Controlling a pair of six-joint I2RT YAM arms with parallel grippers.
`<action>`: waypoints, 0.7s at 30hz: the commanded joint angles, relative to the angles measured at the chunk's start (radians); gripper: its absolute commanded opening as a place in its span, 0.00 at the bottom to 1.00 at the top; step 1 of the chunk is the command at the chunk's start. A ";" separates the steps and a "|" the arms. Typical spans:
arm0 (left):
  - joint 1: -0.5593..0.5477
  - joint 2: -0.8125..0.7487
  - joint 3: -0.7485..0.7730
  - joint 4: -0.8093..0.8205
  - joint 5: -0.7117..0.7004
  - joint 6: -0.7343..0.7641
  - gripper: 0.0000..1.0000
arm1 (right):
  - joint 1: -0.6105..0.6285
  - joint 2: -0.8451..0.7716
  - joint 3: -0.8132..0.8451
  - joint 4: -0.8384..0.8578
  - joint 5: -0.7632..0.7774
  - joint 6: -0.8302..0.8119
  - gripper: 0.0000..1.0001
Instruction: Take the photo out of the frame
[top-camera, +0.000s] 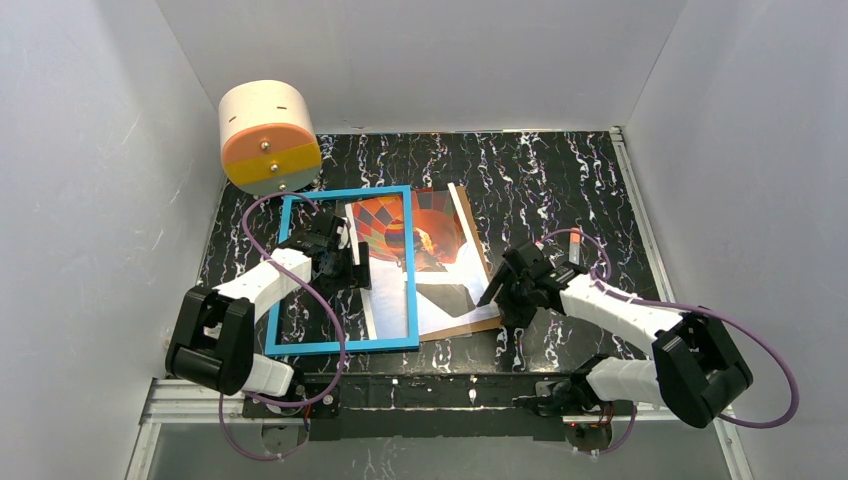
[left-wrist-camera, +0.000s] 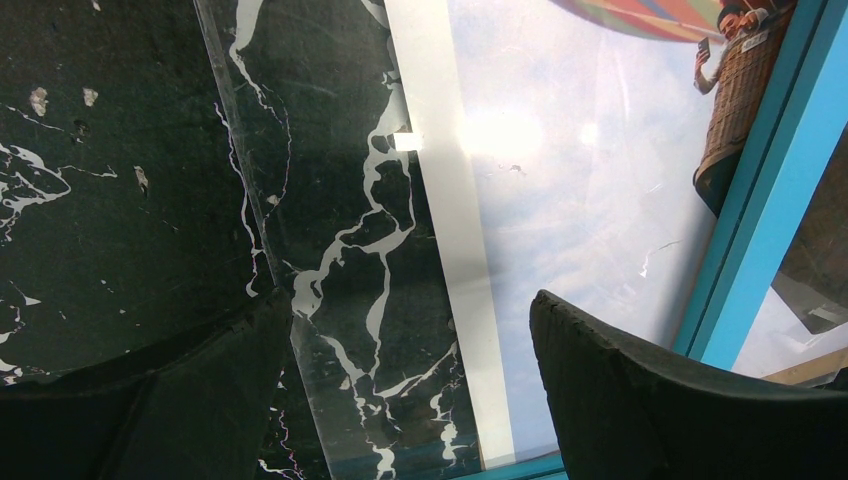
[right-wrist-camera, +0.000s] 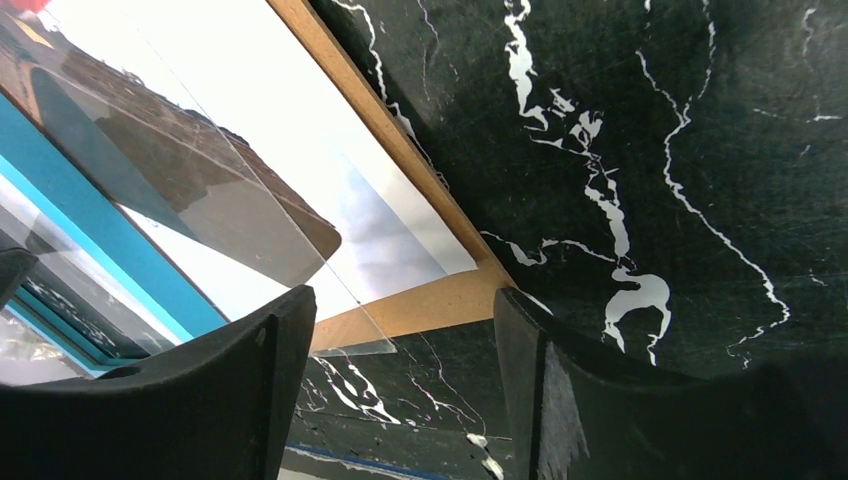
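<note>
The blue frame (top-camera: 340, 345) lies flat on the black marble table, left of centre. The balloon photo (top-camera: 432, 232) lies tilted on a brown backing board (top-camera: 470, 322), and the frame's right bar crosses over its left part. My left gripper (top-camera: 352, 266) is open and empty inside the frame's opening. In the left wrist view it (left-wrist-camera: 410, 335) hovers over a clear pane (left-wrist-camera: 340, 240) and the photo's white border (left-wrist-camera: 450, 200), with the frame (left-wrist-camera: 775, 190) to the right. My right gripper (top-camera: 497, 292) is open and empty at the board's near right corner (right-wrist-camera: 440, 305). The photo (right-wrist-camera: 330, 160) and the frame (right-wrist-camera: 95, 225) also show there.
A beige and orange cylinder (top-camera: 268, 137) stands at the back left, close to the frame's far corner. White walls close in the table on three sides. A clear pane corner (right-wrist-camera: 385, 345) juts past the board. A metal rail (top-camera: 450, 395) runs along the front edge.
</note>
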 joint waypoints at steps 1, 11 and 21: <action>-0.005 -0.016 0.000 -0.025 -0.012 0.011 0.87 | -0.003 -0.039 -0.005 0.006 0.075 0.019 0.72; -0.004 -0.008 0.000 -0.025 -0.008 0.011 0.87 | -0.007 0.000 -0.024 0.012 0.062 0.016 0.66; -0.005 -0.005 0.000 -0.026 -0.009 0.011 0.87 | -0.007 0.017 -0.031 0.070 0.038 0.000 0.57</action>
